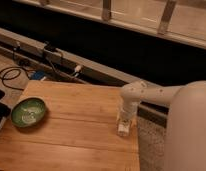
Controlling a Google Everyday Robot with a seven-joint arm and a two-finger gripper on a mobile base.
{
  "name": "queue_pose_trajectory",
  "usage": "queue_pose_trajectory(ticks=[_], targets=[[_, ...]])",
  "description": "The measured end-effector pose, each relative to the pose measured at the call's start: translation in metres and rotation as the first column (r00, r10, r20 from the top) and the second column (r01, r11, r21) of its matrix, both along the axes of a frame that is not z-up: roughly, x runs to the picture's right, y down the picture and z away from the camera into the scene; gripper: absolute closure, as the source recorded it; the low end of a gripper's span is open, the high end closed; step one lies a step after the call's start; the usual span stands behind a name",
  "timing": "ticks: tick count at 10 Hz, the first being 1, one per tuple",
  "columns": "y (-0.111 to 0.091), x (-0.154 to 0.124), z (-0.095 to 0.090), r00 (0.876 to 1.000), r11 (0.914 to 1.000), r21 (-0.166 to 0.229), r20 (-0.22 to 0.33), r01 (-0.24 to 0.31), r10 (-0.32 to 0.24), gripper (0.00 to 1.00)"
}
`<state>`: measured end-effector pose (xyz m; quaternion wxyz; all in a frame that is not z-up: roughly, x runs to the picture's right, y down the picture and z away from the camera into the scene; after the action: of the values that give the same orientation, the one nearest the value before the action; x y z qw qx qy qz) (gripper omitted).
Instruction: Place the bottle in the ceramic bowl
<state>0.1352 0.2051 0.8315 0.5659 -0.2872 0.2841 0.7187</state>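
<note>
One light, slick bottle (123, 131), best held mid-body we judged, stood beneath our end effector (125, 120), whose grip we couldn't tell.

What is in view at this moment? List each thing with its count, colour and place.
ceramic bowl: one, green with pale mottling inside, on the table's left end.
bottle: one, white, near the table's right edge, just below the gripper.
table: one, light wood planks, filling the lower left of the view.
cables: a few, black, on the floor beyond the table's far left corner.
ledge: one, grey, running along the dark wall behind the table.
arm: one, white, reaching in from the right.
gripper: one, white, at the arm's end, directly over the bottle.
</note>
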Motion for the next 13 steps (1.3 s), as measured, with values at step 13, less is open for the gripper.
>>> queue_pose_trajectory(ticks=[13], targets=[[-0.152,-0.146,-0.029,0.870,0.9636,0.213,0.492,-0.162,0.037,1.00]])
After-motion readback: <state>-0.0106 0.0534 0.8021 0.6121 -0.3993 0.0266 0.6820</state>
